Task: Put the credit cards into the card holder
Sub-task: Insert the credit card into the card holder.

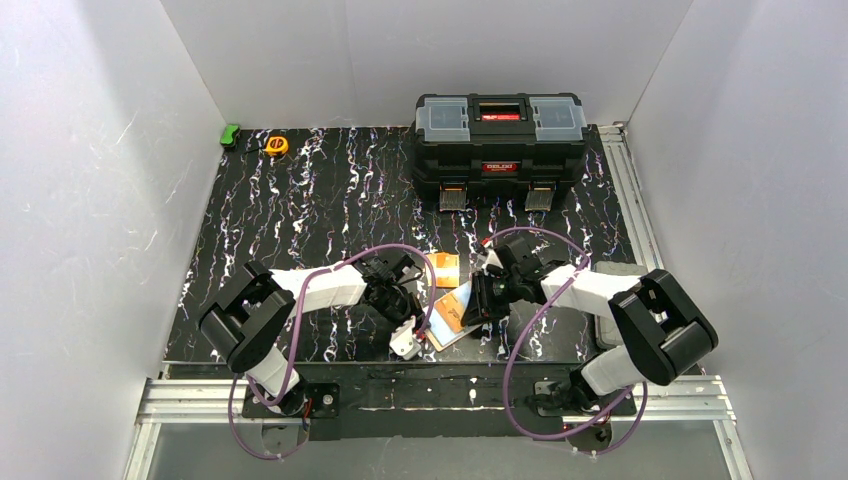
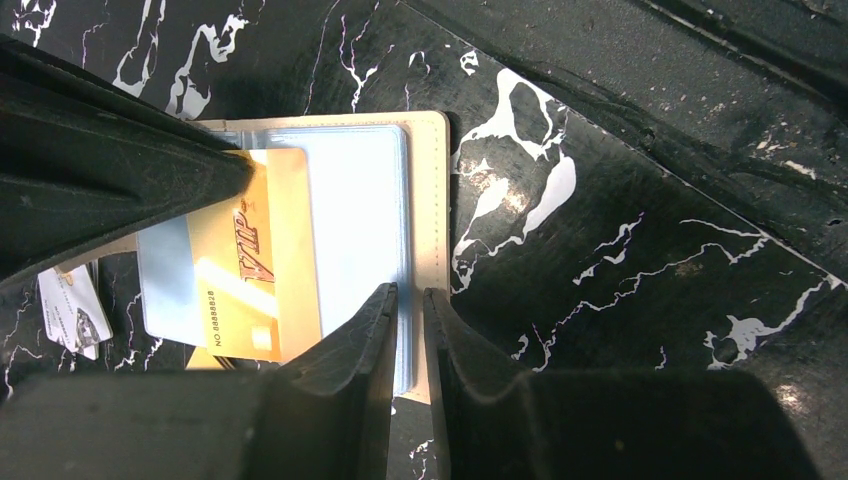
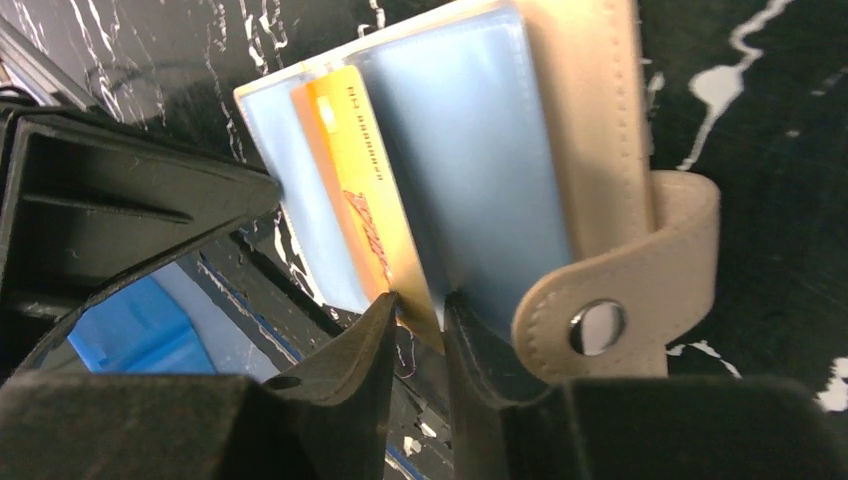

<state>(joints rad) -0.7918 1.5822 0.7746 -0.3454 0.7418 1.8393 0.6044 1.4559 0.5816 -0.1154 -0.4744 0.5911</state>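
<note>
The cream card holder [image 1: 447, 328] lies open on the black marbled table between both arms, its pale blue sleeves facing up. An orange-gold credit card [image 2: 255, 260] marked VIP sits partly inside one sleeve, and its near end sticks out. My left gripper [image 2: 410, 300] is shut on the card holder's cream edge [image 2: 432, 200] and the sleeve ends. My right gripper [image 3: 420, 305] is pinched on the protruding corner of the orange card [image 3: 365, 180], right beside the holder's snap tab [image 3: 640, 290]. In the top view the two grippers face each other across the holder.
A big black toolbox [image 1: 500, 150] stands at the back of the table. A small orange and white item [image 1: 445, 268] lies just behind the holder. A yellow tape measure [image 1: 276, 145] and a green object [image 1: 230, 135] sit at the back left. A small white card [image 2: 70, 310] lies beside the holder.
</note>
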